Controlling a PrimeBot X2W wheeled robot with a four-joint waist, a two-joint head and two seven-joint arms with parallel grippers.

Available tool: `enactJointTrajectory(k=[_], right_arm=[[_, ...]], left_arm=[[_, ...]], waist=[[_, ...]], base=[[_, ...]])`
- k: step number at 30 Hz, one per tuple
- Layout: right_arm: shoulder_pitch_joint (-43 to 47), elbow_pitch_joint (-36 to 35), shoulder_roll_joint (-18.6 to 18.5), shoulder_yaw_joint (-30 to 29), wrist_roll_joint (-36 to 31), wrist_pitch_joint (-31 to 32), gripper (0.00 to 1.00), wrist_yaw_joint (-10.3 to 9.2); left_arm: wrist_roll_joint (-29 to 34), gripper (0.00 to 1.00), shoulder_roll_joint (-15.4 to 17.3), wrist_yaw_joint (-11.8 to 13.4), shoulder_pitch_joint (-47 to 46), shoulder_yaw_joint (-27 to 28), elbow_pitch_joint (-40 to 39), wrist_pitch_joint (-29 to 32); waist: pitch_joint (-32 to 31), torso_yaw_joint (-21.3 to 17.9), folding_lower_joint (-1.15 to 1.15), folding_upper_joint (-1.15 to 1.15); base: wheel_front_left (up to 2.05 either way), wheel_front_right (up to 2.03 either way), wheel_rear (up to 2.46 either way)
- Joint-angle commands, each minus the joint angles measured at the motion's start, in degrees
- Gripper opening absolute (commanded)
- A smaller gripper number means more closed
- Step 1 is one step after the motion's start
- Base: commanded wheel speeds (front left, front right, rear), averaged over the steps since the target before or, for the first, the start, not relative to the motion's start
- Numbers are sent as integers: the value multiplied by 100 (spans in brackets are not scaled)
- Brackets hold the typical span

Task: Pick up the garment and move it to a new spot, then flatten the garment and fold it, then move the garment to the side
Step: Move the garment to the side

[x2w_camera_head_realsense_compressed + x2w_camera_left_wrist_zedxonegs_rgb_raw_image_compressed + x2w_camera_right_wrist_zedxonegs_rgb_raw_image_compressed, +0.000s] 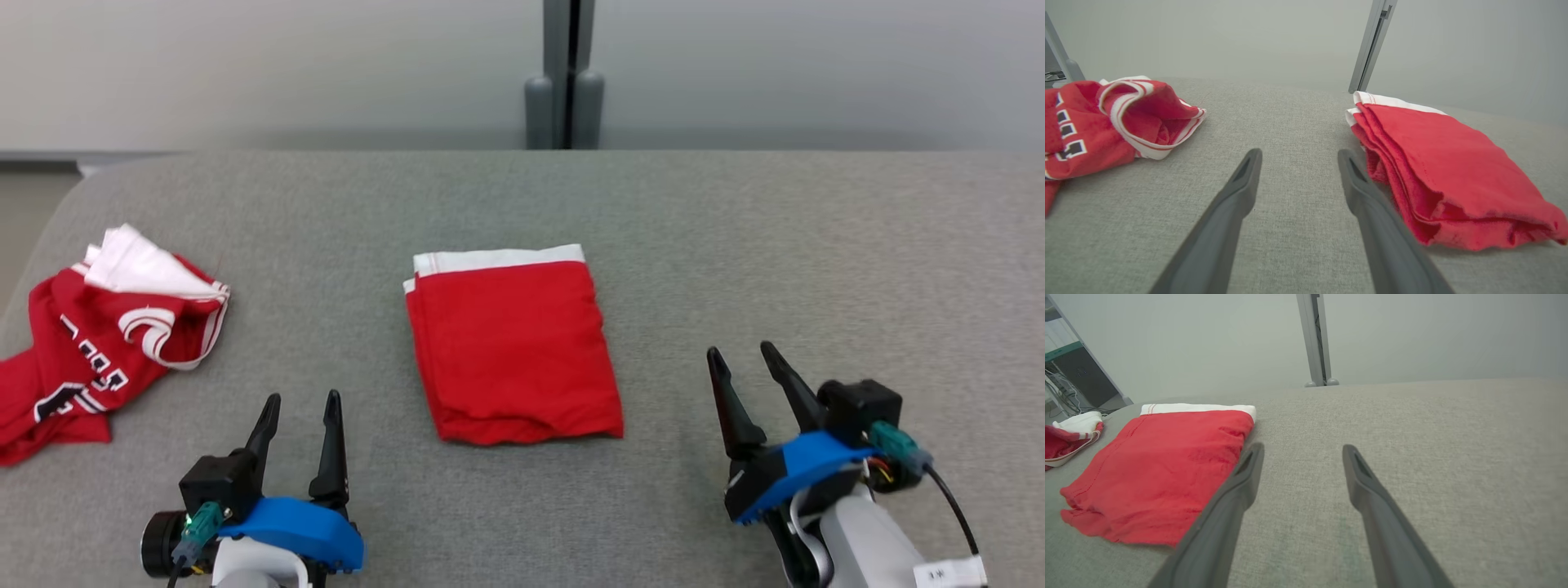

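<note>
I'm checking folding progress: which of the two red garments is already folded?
The plain red garment with the white band, in the middle: it lies folded in a neat rectangle. The lettered red jersey on the left is crumpled.

The left tool (303, 396) has two long black fingers (331, 449) that taper to narrow points. At their base is a bright blue moulded shell (302, 531) with rounded edges. Next to the shell is a black boxy block (219, 483), a teal plug (200, 527) and a black round barrel (159, 543). The forearm (253, 572) is pale grey-white.

The right tool (740, 349) is built the same way, with a blue shell and a black block. Its teal plug feeds a black cable (951, 498), and there are thin red and yellow wires (880, 469). A white label (947, 573) carries print too small to read.

In the wrist views the fingers look matte dark grey, each with a slot-like hollow near its tip.
</note>
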Motion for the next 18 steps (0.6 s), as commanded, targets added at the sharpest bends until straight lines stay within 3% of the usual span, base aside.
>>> enactJointTrajectory(k=[1, 9, 18], right_arm=[[-211, 82, -22, 91, 58, -22, 100, 1], [-1008, 720, -24, 588, 340, -22, 100, 1], [-1684, 1858, -25, 1141, 1256, -20, 100, 1]], left_arm=[[31, 100, 12, -43, -121, -23, -21, -16], [-222, 100, 175, -40, -410, -351, -5, -16], [-449, 100, 273, -42, -517, -538, -41, -16]], waist=[[299, 289, -1, 0], [704, 728, -1, 0], [891, 925, -1, 0]], base=[[0, 0, 0], [0, 0, 0], [0, 0, 0]])
